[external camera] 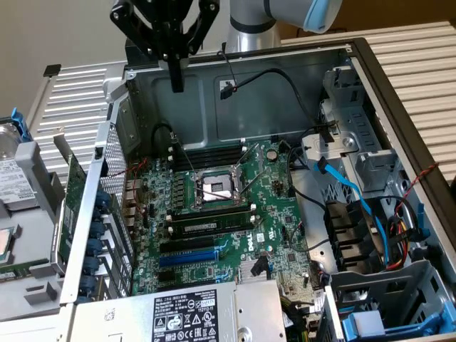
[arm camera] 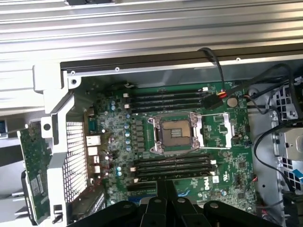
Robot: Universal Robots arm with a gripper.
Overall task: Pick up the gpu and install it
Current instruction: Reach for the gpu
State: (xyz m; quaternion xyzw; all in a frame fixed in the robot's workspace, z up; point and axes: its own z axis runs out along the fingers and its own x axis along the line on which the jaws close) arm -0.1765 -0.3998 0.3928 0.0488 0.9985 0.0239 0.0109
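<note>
**Operator:** What did the exterior view give me?

**Describer:** An open computer case (external camera: 214, 107) with the large green motherboard (external camera: 278, 214) across its floor. Your gripper (external camera: 176, 87) hung at the top of the frame, left of centre, above the case's rim. Its jaws were pressed together and held nothing. The gpu (external camera: 71, 192) was at the exterior view's left, at middle height. It was a green board standing on edge outside the case, just beside the perforated rear wall (external camera: 107, 160) and well apart from the gripper.

**Operator:** And the wrist view?

**Describer:** It looked down into the case. The closed black fingertips (arm camera: 161, 190) pointed over the motherboard, with the empty CPU socket (arm camera: 173, 132) close ahead of them. The gpu stood beyond the perforated wall, outside the case, its green face toward the camera. I could not tell how it was propped.

**Operator:** How should I handle this step?

**Describer:** I judged you were at the reach, with nothing picked up. The card was thin and upright, so you would do well to come at it from above. Part the jaws before they meet its top edge, and grip bare board rather than components. The metal wall sat close beside the card and a finger could catch there, so keep your line clear of it. A pinch near the card's middle would likely stop it swinging.
</note>
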